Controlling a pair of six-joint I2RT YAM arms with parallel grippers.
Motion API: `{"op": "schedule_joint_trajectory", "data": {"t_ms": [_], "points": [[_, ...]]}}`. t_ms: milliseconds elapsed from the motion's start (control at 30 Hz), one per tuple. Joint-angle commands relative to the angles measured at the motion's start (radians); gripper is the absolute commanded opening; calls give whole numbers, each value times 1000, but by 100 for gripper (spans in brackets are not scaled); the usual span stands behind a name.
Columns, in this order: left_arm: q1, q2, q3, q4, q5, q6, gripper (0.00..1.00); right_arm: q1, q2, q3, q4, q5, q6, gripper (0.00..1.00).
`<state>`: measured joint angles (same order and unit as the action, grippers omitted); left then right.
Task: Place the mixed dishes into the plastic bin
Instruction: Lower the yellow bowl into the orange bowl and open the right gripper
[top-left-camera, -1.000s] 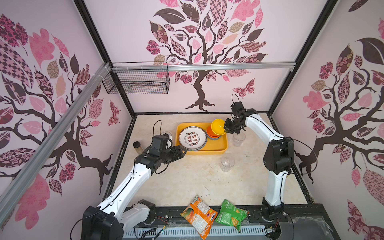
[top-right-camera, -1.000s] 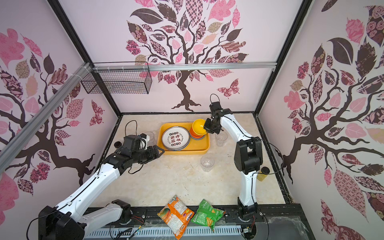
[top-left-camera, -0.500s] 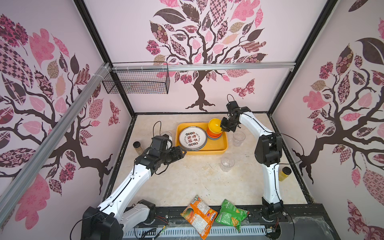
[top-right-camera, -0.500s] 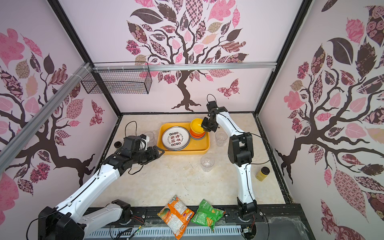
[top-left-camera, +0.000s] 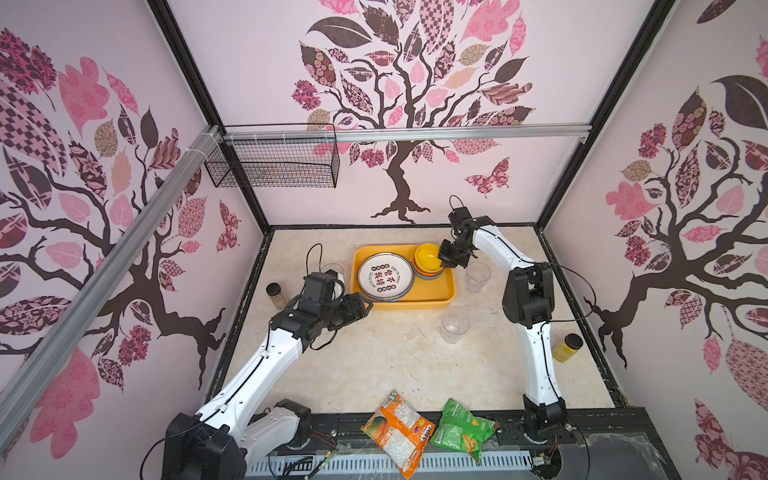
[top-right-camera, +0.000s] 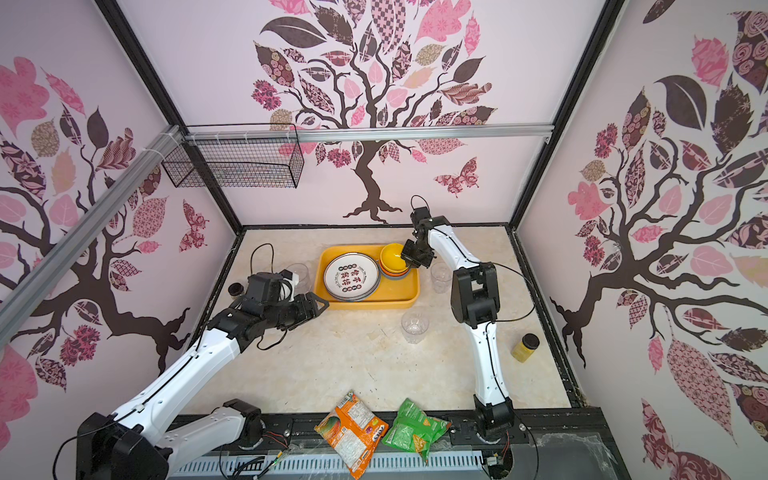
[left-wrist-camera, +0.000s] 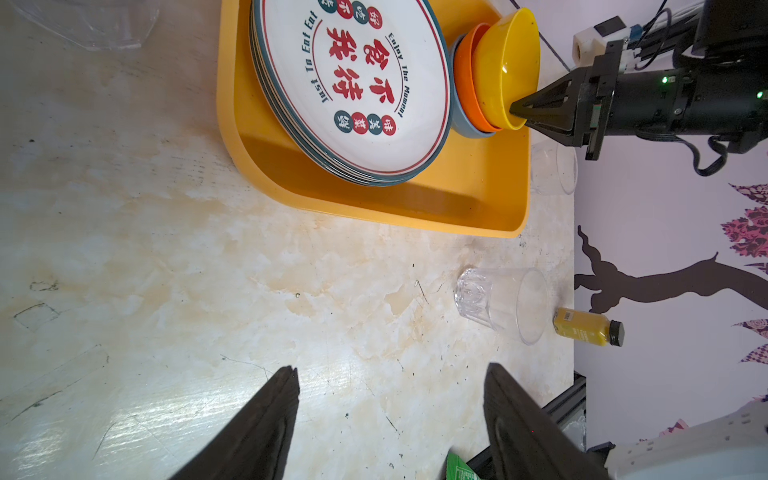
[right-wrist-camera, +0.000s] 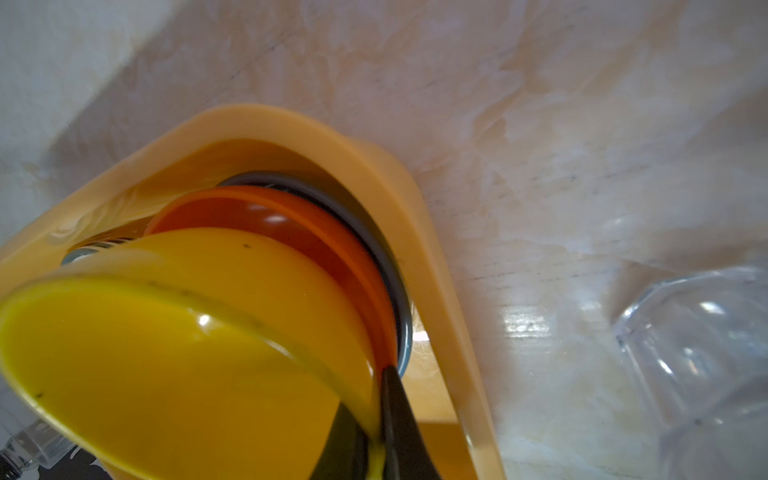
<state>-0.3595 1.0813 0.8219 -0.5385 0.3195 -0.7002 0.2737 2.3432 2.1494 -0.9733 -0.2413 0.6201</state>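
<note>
Plastic bin (top-left-camera: 405, 301) – shallow, yellow-orange, rounded corners, flat on the tabletop (top-left-camera: 374, 365).

Inside it, left half: a stack of white plates (top-left-camera: 385, 277) with dark green rims, the top one bearing red Chinese characters and English lettering.

Inside it, far right corner: a blue bowl (left-wrist-camera: 461, 129) holding an orange bowl (left-wrist-camera: 465, 83). A yellow bowl (top-left-camera: 428, 254) sits tilted on top, its rim clamped by the right pincer (left-wrist-camera: 517, 114).

Outside the bin, three clear cups stand upright – one (top-left-camera: 477, 276) just beside its right wall, one (top-left-camera: 454, 328) near its front right corner, one (top-right-camera: 298, 274) beside its left wall.
</note>
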Motion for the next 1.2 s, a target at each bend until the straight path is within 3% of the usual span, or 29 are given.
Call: {"op": "schedule_joint_trajectory", "data": {"t_ms": [0,800,1167], "points": [[4,-10,-25,17,7,-3,73,5,33,50,-18,-8,-17,2],[4,-33,-46,23,13,-19,72,21,79,111,-69,36,-39,7],[4,-43,-55,27,16,-26,72,24,74,156,-93,42,-48,20]]}}
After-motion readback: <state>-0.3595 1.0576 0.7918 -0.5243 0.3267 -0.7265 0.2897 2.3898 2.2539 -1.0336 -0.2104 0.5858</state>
